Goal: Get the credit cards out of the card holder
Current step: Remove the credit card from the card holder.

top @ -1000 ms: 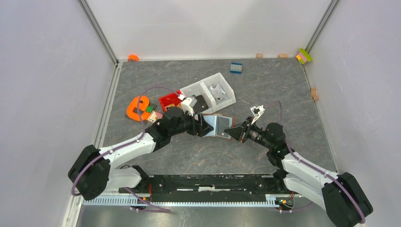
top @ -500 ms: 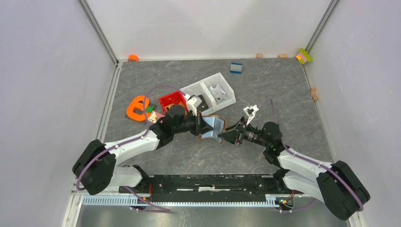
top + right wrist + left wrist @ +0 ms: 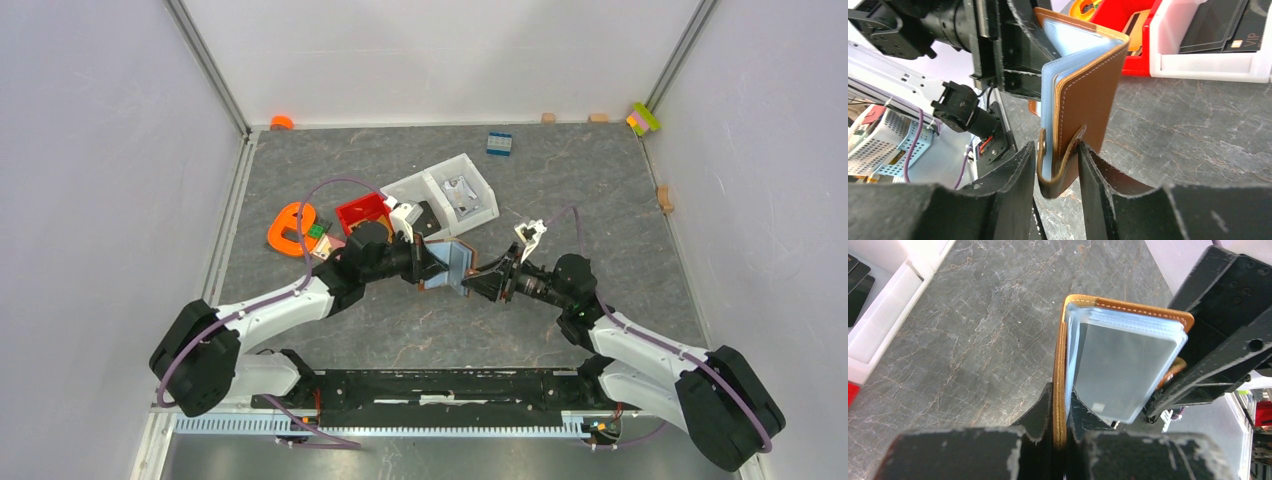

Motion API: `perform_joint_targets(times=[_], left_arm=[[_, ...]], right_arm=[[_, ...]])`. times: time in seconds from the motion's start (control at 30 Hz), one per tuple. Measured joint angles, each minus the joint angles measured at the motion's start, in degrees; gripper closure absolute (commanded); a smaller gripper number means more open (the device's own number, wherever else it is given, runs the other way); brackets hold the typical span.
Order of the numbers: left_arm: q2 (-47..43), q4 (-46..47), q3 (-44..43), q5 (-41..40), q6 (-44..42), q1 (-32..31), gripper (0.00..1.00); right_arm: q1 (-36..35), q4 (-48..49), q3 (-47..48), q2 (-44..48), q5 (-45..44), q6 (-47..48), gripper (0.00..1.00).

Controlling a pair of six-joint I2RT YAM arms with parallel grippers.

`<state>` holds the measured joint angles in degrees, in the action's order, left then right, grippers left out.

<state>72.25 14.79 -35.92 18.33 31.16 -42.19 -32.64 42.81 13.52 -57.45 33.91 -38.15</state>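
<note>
Brown leather card holder [image 3: 452,264] held between both arms

The card holder hangs open above the grey tabletop [image 3: 600,190], the left pincer [image 3: 1060,399] pressed tight on one cover, the right pincer [image 3: 1055,152] part open around the other cover at its strap tab [image 3: 1066,172]

The right gripper [image 3: 484,281] moved left toward the left gripper [image 3: 424,268], folding the card holder [image 3: 452,265] between them from a wide spread into a narrow V. The left jaws closed onto its cover.
</note>
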Motion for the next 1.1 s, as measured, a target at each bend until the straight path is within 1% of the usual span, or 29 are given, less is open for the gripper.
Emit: perform_joint_targets(times=[0.4, 0.43, 0.53, 0.73, 0.8, 0.87, 0.97, 1.1], left_arm=[[-0.8, 0.4, 0.3, 0.2, 0.0, 0.0, 0.98], [-0.8, 0.4, 0.3, 0.2, 0.0, 0.0, 0.98], [-0.8, 0.3, 0.3, -0.1, 0.0, 0.0, 0.98], [-0.8, 0.3, 0.3, -0.2, 0.0, 0.0, 0.98], [-0.8, 0.3, 0.3, -0.1, 0.0, 0.0, 0.98], [-0.8, 0.3, 0.3, 0.0, 0.0, 0.0, 0.98], [-0.8, 0.4, 0.3, 0.2, 0.0, 0.0, 0.98], [-0.8, 0.4, 0.3, 0.6, 0.0, 0.0, 0.98]], right_arm=[[0.0, -4.0, 0.4, -0.1, -2.1, 1.9, 0.59], [0.0, -4.0, 0.4, -0.1, -2.1, 1.9, 0.60], [0.0, -3.7, 0.4, 0.6, -2.0, 1.9, 0.69], [0.0, -2.6, 0.4, 2.0, -1.8, 1.8, 0.73], [0.0, -2.6, 0.4, 1.9, -1.8, 1.8, 0.72], [0.0, -2.5, 0.4, 1.8, -1.8, 1.7, 0.69], [0.0, -1.9, 0.4, 1.6, -1.3, 1.4, 0.66], [0.0, -0.6, 0.4, 1.6, -0.7, 1.3, 0.65]])
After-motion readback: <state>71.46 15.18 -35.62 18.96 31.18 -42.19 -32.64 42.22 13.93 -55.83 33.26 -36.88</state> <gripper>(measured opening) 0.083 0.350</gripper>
